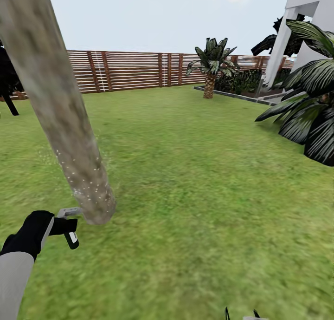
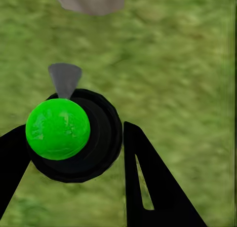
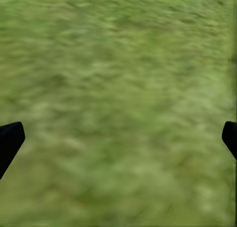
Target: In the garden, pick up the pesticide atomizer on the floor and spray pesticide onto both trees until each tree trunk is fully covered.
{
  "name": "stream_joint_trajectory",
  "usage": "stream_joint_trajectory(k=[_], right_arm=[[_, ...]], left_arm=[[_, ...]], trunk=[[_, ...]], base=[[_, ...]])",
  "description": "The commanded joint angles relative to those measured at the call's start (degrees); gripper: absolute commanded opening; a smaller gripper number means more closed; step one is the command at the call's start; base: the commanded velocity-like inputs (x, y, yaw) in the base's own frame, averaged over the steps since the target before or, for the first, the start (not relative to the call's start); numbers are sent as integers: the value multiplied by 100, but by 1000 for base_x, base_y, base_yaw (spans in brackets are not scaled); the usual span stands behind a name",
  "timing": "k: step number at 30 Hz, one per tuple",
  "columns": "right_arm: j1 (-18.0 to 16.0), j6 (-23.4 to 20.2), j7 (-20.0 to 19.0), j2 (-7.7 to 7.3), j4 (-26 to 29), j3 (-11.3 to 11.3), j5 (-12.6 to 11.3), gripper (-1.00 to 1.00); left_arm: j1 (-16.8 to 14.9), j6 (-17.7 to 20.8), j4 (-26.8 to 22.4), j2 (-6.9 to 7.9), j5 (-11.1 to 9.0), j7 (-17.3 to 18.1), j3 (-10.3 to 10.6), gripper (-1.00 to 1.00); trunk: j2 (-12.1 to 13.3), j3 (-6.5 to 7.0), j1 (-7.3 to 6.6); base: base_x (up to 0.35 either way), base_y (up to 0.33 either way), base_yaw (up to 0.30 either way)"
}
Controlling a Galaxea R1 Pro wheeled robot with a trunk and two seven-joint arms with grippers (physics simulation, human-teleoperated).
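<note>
A leaning tree trunk (image 1: 55, 101) of blotchy grey-beige bark runs from the upper left down to the grass (image 1: 195, 180). Whitish pesticide specks (image 1: 88, 178) dot its lower part and the lawn just beside it. My left gripper (image 1: 68, 227) is shut on the pesticide atomizer (image 1: 70, 238), a small black bottle with a grey trigger head, held just left of the trunk's base. In the left wrist view the atomizer (image 2: 94, 138) sits between the black fingers (image 2: 148, 182), its grey nozzle toward the trunk base (image 2: 89, 0). My right gripper (image 3: 118, 143) hangs open over bare grass.
A brown slat fence (image 1: 130, 71) closes the far side of the lawn. A small palm (image 1: 211, 64) stands at the back right beside a white house (image 1: 306, 27). A big dark-leaved plant (image 1: 311, 111) juts in at the right. Dark foliage (image 1: 7, 78) sits at the left edge.
</note>
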State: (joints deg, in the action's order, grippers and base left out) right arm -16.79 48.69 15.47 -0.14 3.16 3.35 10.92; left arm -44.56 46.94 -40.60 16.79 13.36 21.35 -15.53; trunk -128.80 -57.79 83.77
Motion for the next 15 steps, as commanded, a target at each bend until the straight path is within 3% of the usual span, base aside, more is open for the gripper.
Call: stream_joint_trajectory(k=[1, 11, 15], right_arm=[[0, 0, 0, 3, 0, 0, 0, 100], [0, 0, 0, 5, 0, 0, -2, 100], [0, 0, 0, 4, 0, 1, 2, 100]], left_arm=[[0, 0, 0, 0, -1, 0, 0, -100], [0, 0, 0, -8, -1, -5, -1, -100], [0, 0, 0, -9, -1, -6, -2, -100]], trunk=[[0, 0, 0], [0, 0, 0], [0, 0, 0]], base=[[109, -272, 145], [15, -272, 255], [0, -272, 65]])
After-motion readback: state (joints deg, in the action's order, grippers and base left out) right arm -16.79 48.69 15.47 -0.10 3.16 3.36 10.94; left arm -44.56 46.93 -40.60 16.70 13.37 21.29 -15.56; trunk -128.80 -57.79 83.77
